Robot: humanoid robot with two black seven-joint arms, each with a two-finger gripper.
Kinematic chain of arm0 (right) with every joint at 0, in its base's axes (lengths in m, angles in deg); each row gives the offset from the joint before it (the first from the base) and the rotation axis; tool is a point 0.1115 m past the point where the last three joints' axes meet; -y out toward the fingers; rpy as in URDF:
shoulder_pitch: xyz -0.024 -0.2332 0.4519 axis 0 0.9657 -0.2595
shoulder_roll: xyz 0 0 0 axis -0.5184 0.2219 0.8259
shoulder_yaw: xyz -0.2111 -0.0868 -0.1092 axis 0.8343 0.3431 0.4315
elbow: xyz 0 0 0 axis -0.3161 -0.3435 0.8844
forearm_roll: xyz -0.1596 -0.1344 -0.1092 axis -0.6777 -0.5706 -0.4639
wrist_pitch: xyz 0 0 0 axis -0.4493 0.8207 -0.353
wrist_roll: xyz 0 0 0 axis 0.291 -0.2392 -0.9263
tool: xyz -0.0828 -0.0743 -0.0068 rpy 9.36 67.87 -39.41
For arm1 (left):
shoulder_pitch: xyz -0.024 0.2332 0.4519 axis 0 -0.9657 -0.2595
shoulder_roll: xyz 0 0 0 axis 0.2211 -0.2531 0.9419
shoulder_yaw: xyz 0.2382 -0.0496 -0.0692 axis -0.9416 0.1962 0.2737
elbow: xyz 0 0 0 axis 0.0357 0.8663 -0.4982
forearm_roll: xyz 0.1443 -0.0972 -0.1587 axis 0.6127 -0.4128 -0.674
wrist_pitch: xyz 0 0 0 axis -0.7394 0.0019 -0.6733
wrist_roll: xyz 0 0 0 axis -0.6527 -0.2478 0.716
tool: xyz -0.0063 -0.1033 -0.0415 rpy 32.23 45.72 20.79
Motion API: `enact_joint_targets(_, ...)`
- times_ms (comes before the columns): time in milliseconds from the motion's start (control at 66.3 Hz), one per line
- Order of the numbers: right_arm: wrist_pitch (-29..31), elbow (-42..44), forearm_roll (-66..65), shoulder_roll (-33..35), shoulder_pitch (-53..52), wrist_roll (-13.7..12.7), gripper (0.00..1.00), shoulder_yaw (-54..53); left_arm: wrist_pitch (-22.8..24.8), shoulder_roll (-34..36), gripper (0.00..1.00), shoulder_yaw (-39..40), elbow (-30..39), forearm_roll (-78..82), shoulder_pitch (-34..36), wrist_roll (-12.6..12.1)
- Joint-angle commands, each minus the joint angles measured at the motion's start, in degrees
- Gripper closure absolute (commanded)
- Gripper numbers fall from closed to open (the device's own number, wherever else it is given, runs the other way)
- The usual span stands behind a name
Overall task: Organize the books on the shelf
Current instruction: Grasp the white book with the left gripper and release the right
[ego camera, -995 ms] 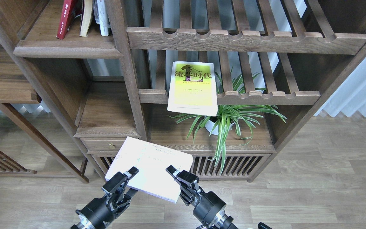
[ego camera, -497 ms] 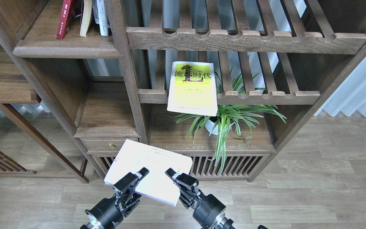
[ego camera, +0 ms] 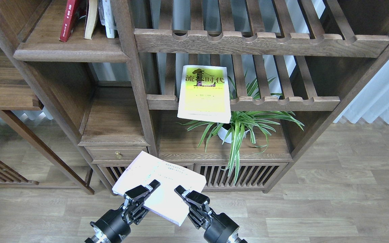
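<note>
both grippers [ego camera: 162, 189] clamp white book [ego camera: 159, 184] – over plank floor [ego camera: 333, 189] before dark shelving [ego camera: 71, 54].

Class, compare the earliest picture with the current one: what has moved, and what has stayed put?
The left gripper has slid right along the near edge of the white book, closing toward the right gripper, which has also shifted. Both have the book between them, and it has tilted slightly. The yellow-green book on the slatted rack, the plant and the upright books on the shelf are unchanged.
</note>
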Motion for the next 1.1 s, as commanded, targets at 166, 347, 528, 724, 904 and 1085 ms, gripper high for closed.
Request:
enact_joint_targets(166, -2.21, 0.26, -0.55, -0.01, -0.39, 0.43, 0.01, -8.72, 0.02, 5.14, 0.99, 1.76, 0.39, 1.53, -1.87, 0.05)
enact_joint_targets(347, -2.30, 0.61, -0.55, -0.01, -1.00, 0.43, 0.01, -10.30, 0.02, 10.33, 0.98, 10.01, 3.46, 11.80, -8.28, 0.05)
enact_joint_targets(528, -2.30, 0.79, -0.55, -0.01, -1.79, 0.43, 0.01, -10.65, 0.02, 10.16, 0.98, 18.28, 4.16, 22.52, -8.73, 0.05)
enact_joint_targets(724, -2.29, 0.53, -0.55, -0.01, -1.79, 0.43, 0.01, -13.64, 0.02, 9.98, 0.98, 29.00, 7.94, 32.11, -9.78, 0.23)
enact_joint_targets(904, -2.21, 0.44, -0.55, -0.01, -2.23, 0.43, 0.01, -13.91, 0.02, -1.23, 0.98, 43.04, 9.97, 48.42, -11.88, 0.14)
enact_joint_targets(1085, -2.03, 0.44, -0.46, -0.01, -2.23, 0.43, 0.01, -14.96, 0.02, -8.30, 0.98, 52.03, 10.14, 54.09, -13.47, -2.67)
